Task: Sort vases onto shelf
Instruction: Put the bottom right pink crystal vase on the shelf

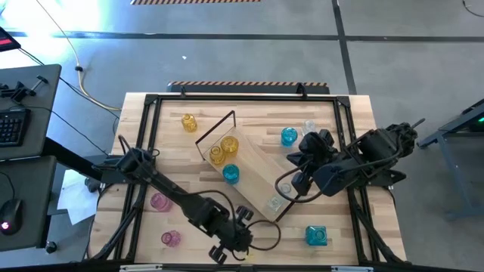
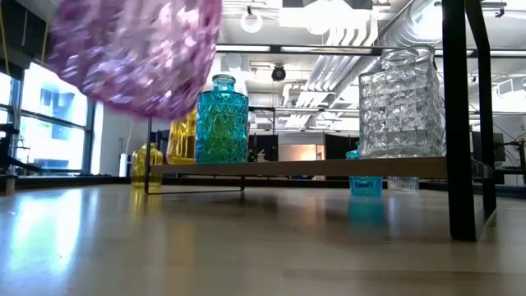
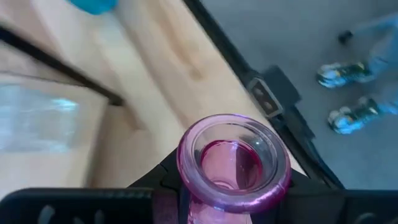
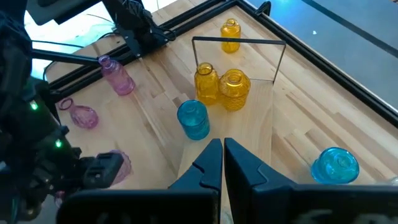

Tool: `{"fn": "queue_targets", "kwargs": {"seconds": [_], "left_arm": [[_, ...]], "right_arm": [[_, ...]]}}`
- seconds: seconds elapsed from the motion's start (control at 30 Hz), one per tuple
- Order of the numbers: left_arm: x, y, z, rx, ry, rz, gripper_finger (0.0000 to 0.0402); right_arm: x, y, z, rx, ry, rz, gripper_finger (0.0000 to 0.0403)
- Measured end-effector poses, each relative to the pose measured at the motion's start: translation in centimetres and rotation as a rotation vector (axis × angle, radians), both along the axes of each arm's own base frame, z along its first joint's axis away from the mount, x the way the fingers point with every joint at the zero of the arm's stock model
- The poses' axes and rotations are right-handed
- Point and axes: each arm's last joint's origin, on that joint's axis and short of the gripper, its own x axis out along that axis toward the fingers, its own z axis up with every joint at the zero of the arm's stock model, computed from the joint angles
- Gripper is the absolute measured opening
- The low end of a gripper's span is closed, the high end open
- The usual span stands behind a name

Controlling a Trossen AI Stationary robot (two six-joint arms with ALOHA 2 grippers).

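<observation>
My left gripper (image 1: 231,243) is near the table's front edge, shut on a pink vase (image 3: 233,163), which shows big and raised in the low view (image 2: 136,49). The shelf (image 1: 253,181) lies slantwise mid-table. It bears two amber vases (image 1: 223,149), a teal vase (image 1: 231,174) and two clear vases (image 1: 276,202). My right gripper (image 4: 222,163) is shut and empty above the shelf's near-right end. Two more pink vases (image 1: 158,201) (image 1: 171,238) stand at the front left. My left gripper pinches the pink vase between its two fingers (image 3: 74,205) at the neck, just under the thick rim (image 3: 231,200). The vase's open mouth faces the wrist camera. The vase is lifted clear of the table, its round body (image 2: 136,49) tilted.
On the table stand an amber vase (image 1: 188,122) at the far left, a teal vase (image 1: 289,136) and a clear vase (image 1: 308,126) at the far right, and a square teal vase (image 1: 316,236) at the front right. A black frame (image 1: 151,106) rims the table.
</observation>
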Motion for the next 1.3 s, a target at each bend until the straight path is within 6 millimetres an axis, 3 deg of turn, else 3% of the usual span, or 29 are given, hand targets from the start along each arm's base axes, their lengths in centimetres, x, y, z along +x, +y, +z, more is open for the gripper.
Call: {"fn": "queue_targets", "kwargs": {"seconds": [0.33, 0.8, 1.03, 1.3], "left_arm": [[0.9, 1.4, 3.1, -0.009, -0.229, 0.205, 0.0096], [1.2, 2.1, 2.1, 0.054, -0.324, 0.405, 0.0096], [-1.4, 3.8, 3.0, -0.033, -0.384, 0.494, 0.0096], [-7.4, 7.5, 2.7, -0.241, -0.514, 0.634, 0.0096]], "right_arm": [[0.0, 0.0, 0.0, 0.004, -0.002, -0.002, 0.0000], [-0.1, 0.1, 0.0, 0.021, -0.001, 0.002, 0.0000], [-0.2, 0.1, 0.1, 0.021, -0.002, 0.002, 0.0000], [-0.2, 0.1, 0.1, 0.010, -0.002, 0.005, 0.0000]]}}
